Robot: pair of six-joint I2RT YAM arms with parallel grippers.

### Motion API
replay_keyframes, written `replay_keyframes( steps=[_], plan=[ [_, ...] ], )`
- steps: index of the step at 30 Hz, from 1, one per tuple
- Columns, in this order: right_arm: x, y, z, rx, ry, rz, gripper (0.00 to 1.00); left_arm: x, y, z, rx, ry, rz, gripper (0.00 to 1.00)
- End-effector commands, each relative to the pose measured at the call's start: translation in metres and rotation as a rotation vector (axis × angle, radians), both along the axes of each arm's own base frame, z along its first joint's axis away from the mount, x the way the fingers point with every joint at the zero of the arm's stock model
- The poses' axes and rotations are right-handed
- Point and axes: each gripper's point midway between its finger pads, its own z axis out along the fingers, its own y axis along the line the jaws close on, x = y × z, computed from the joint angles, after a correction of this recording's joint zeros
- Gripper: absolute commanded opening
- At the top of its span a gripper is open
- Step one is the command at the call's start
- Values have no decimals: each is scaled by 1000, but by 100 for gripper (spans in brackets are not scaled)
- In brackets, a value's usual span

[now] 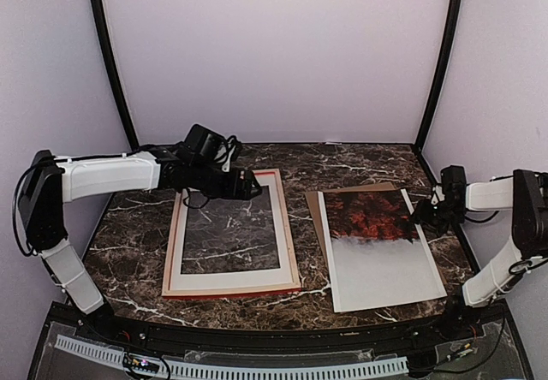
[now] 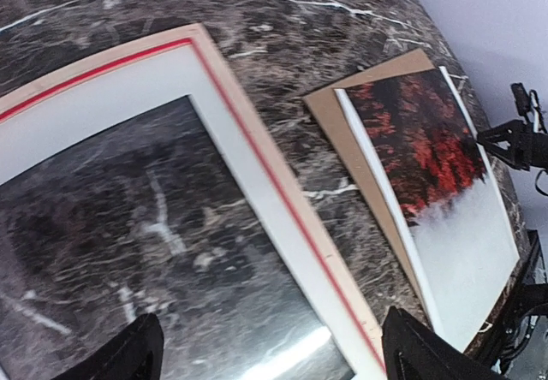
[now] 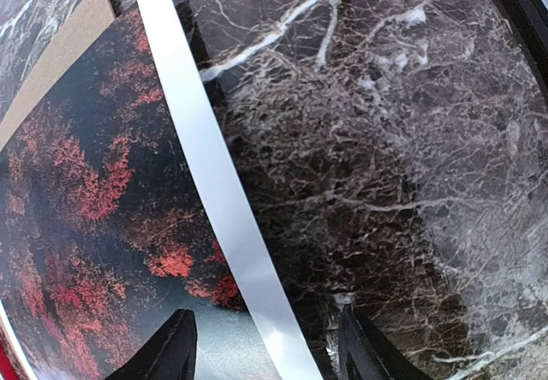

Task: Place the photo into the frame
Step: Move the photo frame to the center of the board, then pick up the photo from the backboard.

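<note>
From above, the frame lay flat on the marble table with the left gripper over its far right corner. The photo rested right of the frame on a brown board, with the right gripper at the edge away from the frame. In the left wrist view, the left gripper stood spread wide above the frame; in the right wrist view, the right gripper was parted astride the white strip bordering the photo.
</note>
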Motion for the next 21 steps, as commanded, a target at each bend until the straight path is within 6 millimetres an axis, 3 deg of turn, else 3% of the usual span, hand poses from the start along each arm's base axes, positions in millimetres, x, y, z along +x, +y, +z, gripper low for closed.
replay_keyframes(
  steps=[1,5,7,8,9,10,13,16,21],
  plan=[
    [-13,5,-12,39,30,12,57,-19,-75,-2,-82,27,-134,91],
    [-16,5,-12,44,24,13,57,-41,-135,-13,-98,45,-256,90],
    [-18,7,-13,51,24,16,57,-50,-161,-19,-105,54,-307,89],
    [-19,7,-14,53,26,17,57,-51,-172,-11,-123,45,-327,89],
    [-20,7,-15,53,28,18,57,-58,-182,-25,-106,63,-349,89],
    [-20,7,-16,52,29,18,57,-58,-191,-20,-115,55,-363,88],
    [-22,7,-18,53,30,21,57,-68,-212,-39,-92,74,-407,87],
    [-22,8,-18,62,25,21,57,-73,-229,-41,-105,80,-440,87],
    [-23,11,-19,80,23,28,57,-80,-244,-63,-98,122,-467,85]
  ],
)
